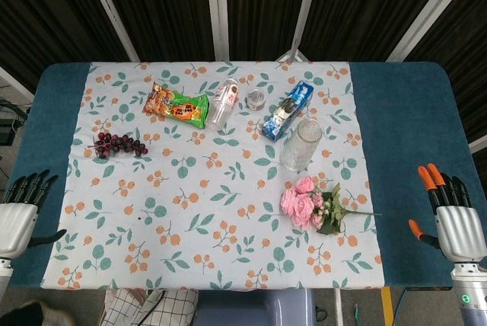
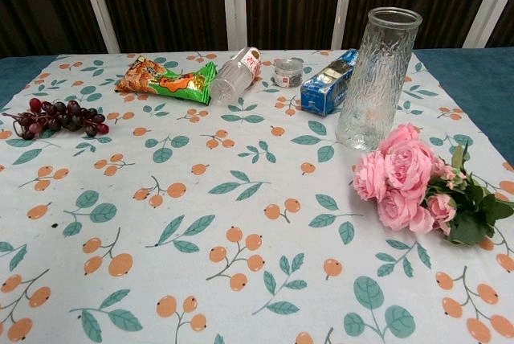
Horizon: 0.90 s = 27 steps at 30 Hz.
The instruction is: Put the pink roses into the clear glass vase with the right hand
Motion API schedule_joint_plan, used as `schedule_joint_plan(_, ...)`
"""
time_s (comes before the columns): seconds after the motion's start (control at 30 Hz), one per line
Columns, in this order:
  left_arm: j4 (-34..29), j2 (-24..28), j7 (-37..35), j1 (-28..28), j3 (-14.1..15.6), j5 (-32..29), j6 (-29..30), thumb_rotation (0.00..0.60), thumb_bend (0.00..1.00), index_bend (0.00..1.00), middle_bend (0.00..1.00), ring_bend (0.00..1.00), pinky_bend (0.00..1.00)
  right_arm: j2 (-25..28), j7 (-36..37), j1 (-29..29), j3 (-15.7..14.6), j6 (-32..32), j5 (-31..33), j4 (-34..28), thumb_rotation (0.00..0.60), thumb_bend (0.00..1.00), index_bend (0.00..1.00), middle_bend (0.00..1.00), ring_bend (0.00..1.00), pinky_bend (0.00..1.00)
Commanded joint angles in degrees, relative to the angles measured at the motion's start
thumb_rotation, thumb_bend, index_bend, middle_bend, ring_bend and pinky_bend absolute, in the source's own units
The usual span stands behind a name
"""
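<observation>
Pink roses [image 1: 303, 202] lying flat on the floral tablecloth [image 1: 190, 212], blooms toward the left, green leaves and stem trailing right, just in front of the clear glass vase [image 1: 300, 144]. Vase upright and with nothing in it, close beside the blooms but not touching in the head view. Right hand [image 1: 453, 219] hovering over the blue table edge [image 1: 411, 174], well apart from the roses, fingers straight and spread, holding nothing. Left hand [image 1: 21, 212] likewise at the opposite edge, fingers extended, gripping nothing. Further back: a blue box [image 1: 289, 110] tilted just behind the vase, a small round tin [image 1: 256, 99], a clear bottle [image 1: 224, 103] on its side, a green and orange snack bag [image 1: 176, 106], and dark grapes [image 1: 118, 145] off to the left
</observation>
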Motion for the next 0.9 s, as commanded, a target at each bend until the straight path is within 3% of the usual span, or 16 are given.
schedule_joint_plan(0.03, 0.1, -0.1, 0.2, 0.0, 0.0, -0.1, -0.2, 0.600, 0.00, 0.00, 0.00, 0.00, 0.00, 0.0, 0.4, 0.1, 0.0, 0.0, -0.2, 0.0, 0.600, 0.31, 0.00, 0.00, 0.00, 0.00)
schedule_joint_plan(0.63, 0.4, -0.3, 0.2, -0.1, -0.1, 0.3, -0.1, 0.600, 0.00, 0.00, 0.00, 0.00, 0.00, -0.6, 1.4, 0.4, 0.4, 0.4, -0.7, 0.1, 0.600, 0.31, 0.00, 0.00, 0.00, 0.00)
schedule_joint_plan(0.9, 0.2, 0.0, -0.3, 0.0, 0.0, 0.3, -0.1, 0.600, 0.00, 0.00, 0.00, 0.00, 0.00, -0.4, 1.0, 1.1, -0.8, -1.2, -2.3, -2.6, 0.600, 0.31, 0.00, 0.00, 0.00, 0.00)
